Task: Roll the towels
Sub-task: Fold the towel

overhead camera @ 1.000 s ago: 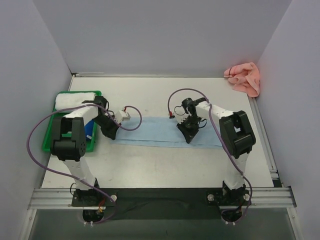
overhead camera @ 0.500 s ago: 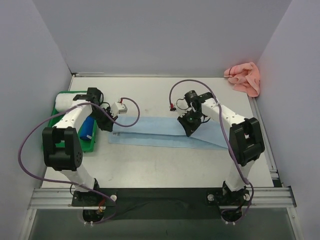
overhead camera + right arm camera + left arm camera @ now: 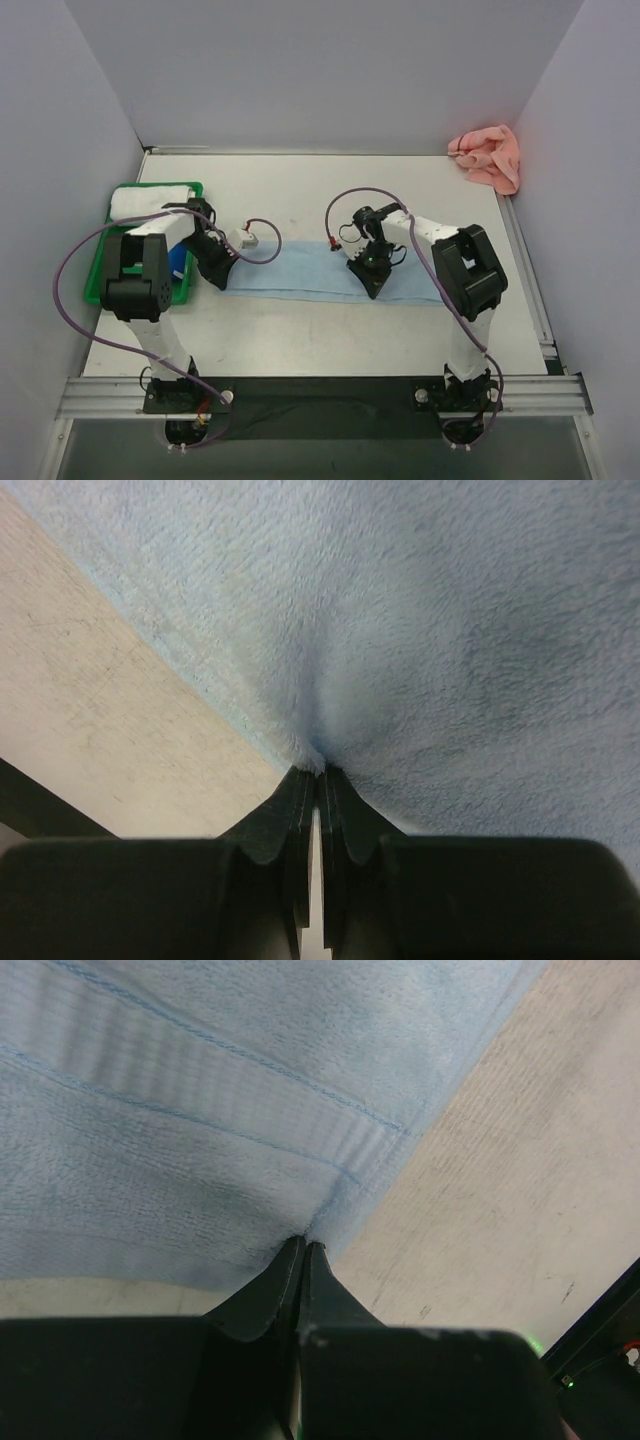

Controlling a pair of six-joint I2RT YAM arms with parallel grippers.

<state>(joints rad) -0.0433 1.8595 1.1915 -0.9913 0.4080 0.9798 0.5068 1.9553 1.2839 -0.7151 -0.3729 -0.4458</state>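
The light blue towel [image 3: 300, 272] lies flat as a long strip across the middle of the table. My left gripper [image 3: 222, 277] is shut on its near left corner; the left wrist view shows the tips [image 3: 303, 1245] pinching the hemmed edge of the blue cloth [image 3: 200, 1110]. My right gripper [image 3: 372, 287] is shut on the towel's near edge right of centre, with blue pile [image 3: 450, 630] bunched at its tips [image 3: 320, 772]. The salmon pink towel [image 3: 488, 155] lies crumpled in the far right corner, away from both grippers.
A green bin [image 3: 98, 272] stands at the left edge and holds a white rolled cloth [image 3: 150, 200] and something blue [image 3: 180, 262]. Grey walls close the table's left, back and right sides. Purple cables loop from both arms above the table [image 3: 330, 340].
Half a second ago both grippers were farther back with the towel skewed. They have drawn it toward the near edge, and the strip now lies straighter.
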